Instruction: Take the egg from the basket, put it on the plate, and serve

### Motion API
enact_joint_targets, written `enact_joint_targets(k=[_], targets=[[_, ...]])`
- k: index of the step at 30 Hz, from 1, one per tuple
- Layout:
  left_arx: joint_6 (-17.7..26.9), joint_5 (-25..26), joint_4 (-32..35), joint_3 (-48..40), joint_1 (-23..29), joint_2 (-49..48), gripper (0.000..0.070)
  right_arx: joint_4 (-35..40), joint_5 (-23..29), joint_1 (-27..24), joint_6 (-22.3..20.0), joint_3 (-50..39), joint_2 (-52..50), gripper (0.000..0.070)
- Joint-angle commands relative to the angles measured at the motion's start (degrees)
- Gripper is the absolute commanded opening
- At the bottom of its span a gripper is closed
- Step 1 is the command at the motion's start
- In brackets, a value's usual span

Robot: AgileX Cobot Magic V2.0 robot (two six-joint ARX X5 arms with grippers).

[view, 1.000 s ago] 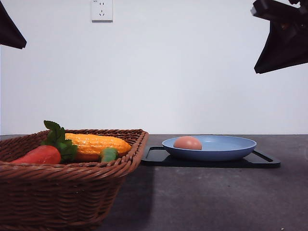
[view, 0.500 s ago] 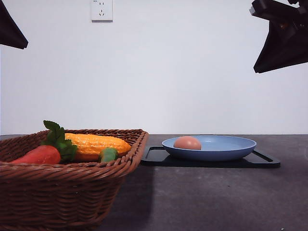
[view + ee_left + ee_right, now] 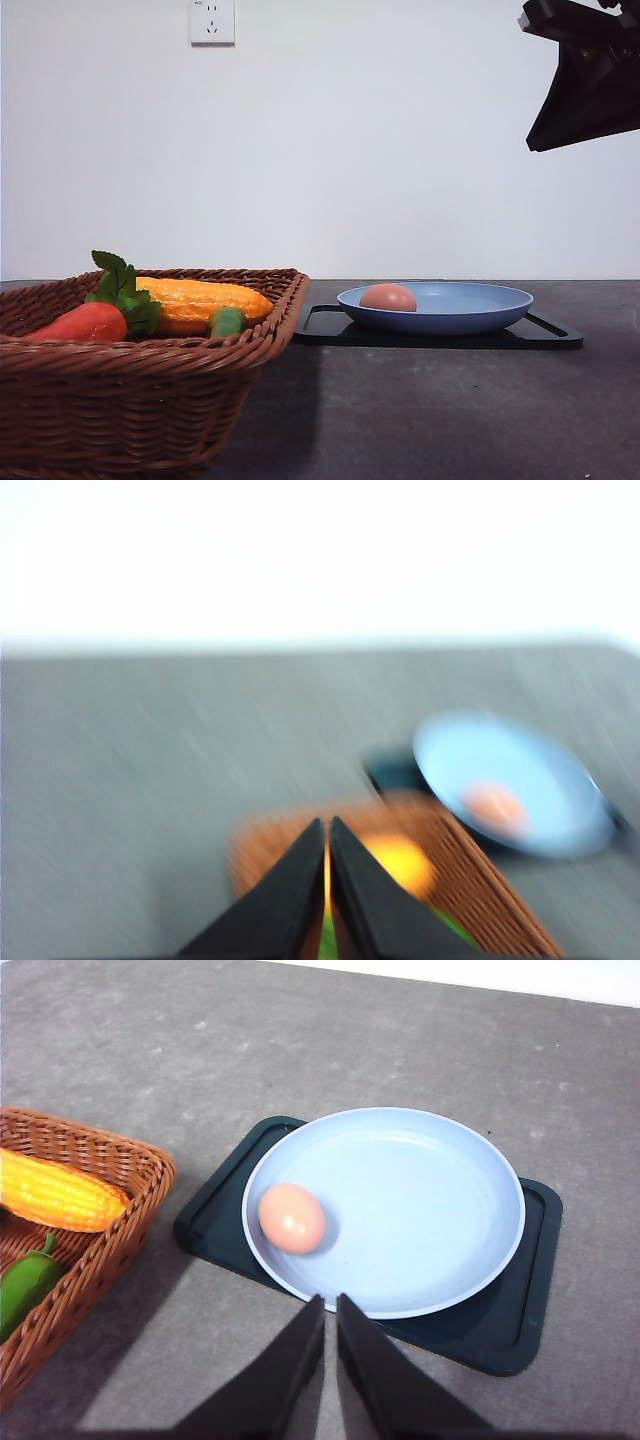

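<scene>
While the egg [image 3: 292, 1217] rests in the blue plate [image 3: 430, 1210], the right fingers [image 3: 305, 1345] hang closed above, well apart; left fingers [image 3: 300, 875] closed too.

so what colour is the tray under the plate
Black; the tray under the blue plate shows best in the right wrist view.
</scene>
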Motion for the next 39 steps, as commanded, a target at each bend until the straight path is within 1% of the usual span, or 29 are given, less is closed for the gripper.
enact_joint_targets(k=[1,4,7,10,12,16,22,24,28,39], targets=[[3.0,-0.3,1.7,-3.0,2.9,-2.8,0.0,0.6,0.3,0.2,0.6,0.6,0.3,0.0],[3.9,-0.2,4.7,-8.4,8.7,-7.8,0.0,0.6,0.2,0.2,0.6,0.6,0.3,0.0],[2.6,0.0,5.8,-13.6,13.8,-11.7,0.0,0.6,0.2,0.2,0.6,0.6,0.3,0.0],[1.6,0.0,5.7,-17.7,17.1,-14.4,0.0,0.6,0.2,0.2,0.6,0.6,0.3,0.0],[1.3,0.0,5.7,-19.9,18.3,-15.7,0.0,0.6,0.2,0.2,0.6,0.6,0.3,0.0],[1.1,0.0,5.5,-23.2,19.3,-16.6,0.0,0.6,0.2,0.2,0.6,0.6,0.3,0.0],[0.7,0.2,5.3,-26.2,19.4,-16.6,0.0,0.6,0.2,0.2,0.6,0.6,0.3,0.0],[-0.2,0.6,5.3,-26.8,19.4,-16.6,0.0,0.6,0.2,0.2,0.6,0.6,0.3,0.0],[-3.8,0.6,5.7,-27.3,19.4,-16.6,0.0,0.6,0.2,0.2,0.6,0.6,0.3,0.0],[-3.8,0.6,5.8,-27.3,19.4,-16.6,0.0,0.6,0.2,0.2,0.6,0.6,0.3,0.0]])
